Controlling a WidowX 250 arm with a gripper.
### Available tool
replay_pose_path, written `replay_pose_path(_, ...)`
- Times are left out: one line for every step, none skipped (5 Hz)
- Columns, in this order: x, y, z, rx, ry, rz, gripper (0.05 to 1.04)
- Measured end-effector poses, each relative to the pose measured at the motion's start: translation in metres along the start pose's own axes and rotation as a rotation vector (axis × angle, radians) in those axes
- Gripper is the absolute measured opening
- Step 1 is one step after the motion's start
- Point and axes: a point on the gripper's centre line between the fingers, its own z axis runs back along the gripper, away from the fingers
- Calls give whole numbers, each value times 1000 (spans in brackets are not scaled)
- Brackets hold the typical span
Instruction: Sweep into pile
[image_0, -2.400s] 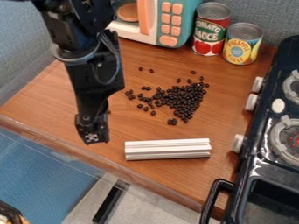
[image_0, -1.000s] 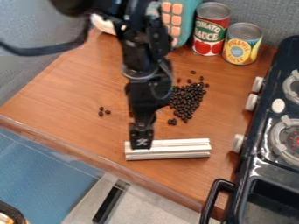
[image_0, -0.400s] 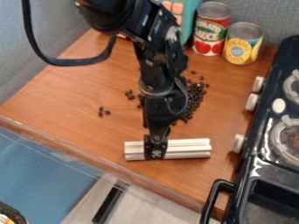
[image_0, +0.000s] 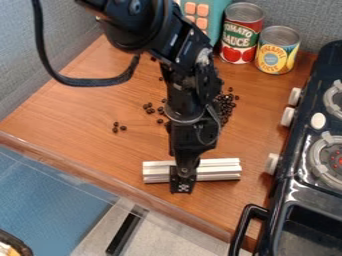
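The black gripper (image_0: 182, 185) hangs over the left-middle part of the silver ribbed bar (image_0: 220, 169), its tip overlapping the bar's front edge. Whether it touches the bar I cannot tell. Black beans (image_0: 227, 104) lie in a cluster behind and to the right of the arm, which hides much of them. A few loose beans (image_0: 149, 108) are scattered left of the arm, and a small group of beans (image_0: 116, 129) sits farther left.
A red can (image_0: 241, 35) and a yellow can (image_0: 276, 52) stand at the back, beside a teal toy microwave (image_0: 214, 15). The black toy stove (image_0: 294, 165) lines the right side. The table's front edge (image_0: 127, 189) runs below the bar.
From left of the beans, the arm has moved right and a little toward the front, and its gripper now overlaps the bar. The bar has stayed in place.
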Motion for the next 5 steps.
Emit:
replay_pose_path(0, -2, -5, -6, 4, 0, 1001)
replay_pose_path(0, -3, -11, -18, 16, -2, 1000)
replay_pose_path(4, 1, -17, -29, 23, 8, 950)
replay_pose_path(13, 8, -22, -33, 15, 1, 664)
replay_pose_path(17, 16, -22, -39, 4, 25, 406)
